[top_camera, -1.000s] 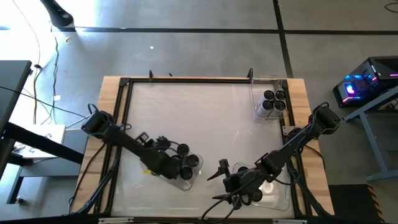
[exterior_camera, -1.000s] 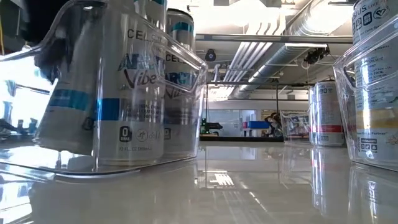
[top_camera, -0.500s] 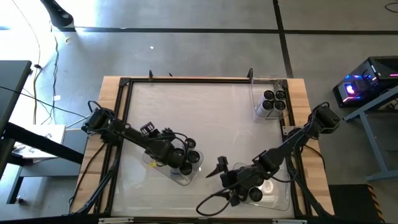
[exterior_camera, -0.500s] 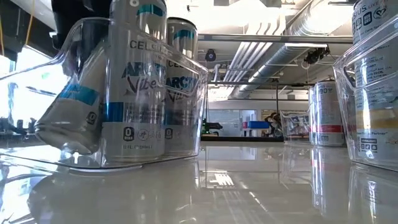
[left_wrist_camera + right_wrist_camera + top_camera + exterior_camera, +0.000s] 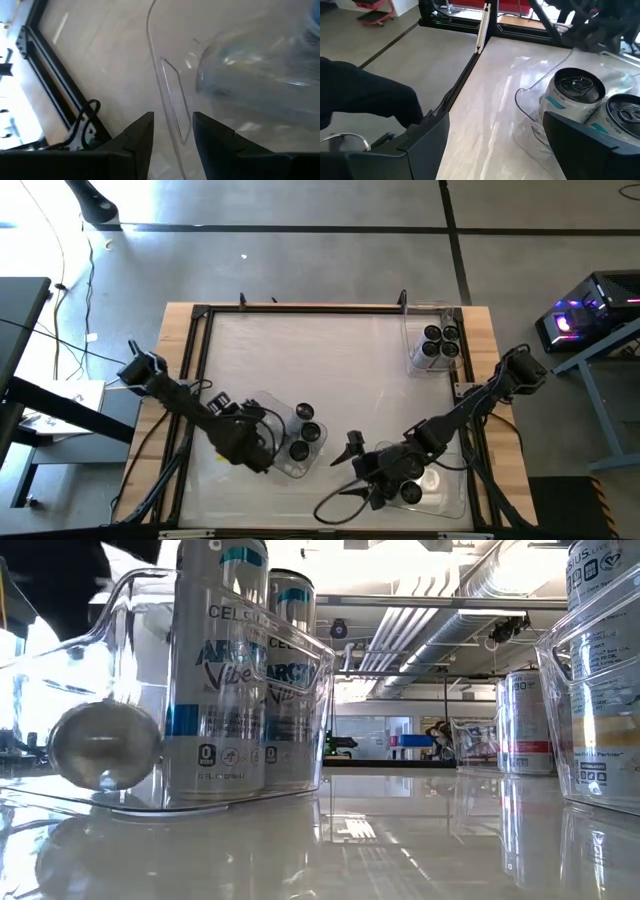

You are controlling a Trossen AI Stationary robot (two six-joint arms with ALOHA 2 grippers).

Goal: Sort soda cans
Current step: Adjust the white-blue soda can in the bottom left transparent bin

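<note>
From the high view, you're pretty far in: four soda cans (image 5: 438,343) sit in the far bin (image 5: 414,352), well away from both hands. Three more cans stand in the near-left bin (image 5: 270,466), just beside your left hand (image 5: 252,457), which sits at that bin's edge. Your right hand (image 5: 375,480) hovers by the near-right bin (image 5: 455,498), and at least one can top shows close under it. No loose cans show on the bare tabletop (image 5: 320,370), so little looks left to sort.

Low view: two upright cans (image 5: 218,680) show in the left bin, but another one, the tipped can (image 5: 98,745), lies on its side right next to them. I'd say that one needs standing up before you call this bin done. More cans stand in the bins farther back and at the right edge.

Left wrist: the fingers (image 5: 140,135) are parted a little with nothing between them, held above the bin's clear wall, and the fallen can lies just past it. You're clear of that wall.

Right wrist: the hand is wide open and empty, two cans (image 5: 572,100) just ahead in their bin. The other arm shows beyond.
</note>
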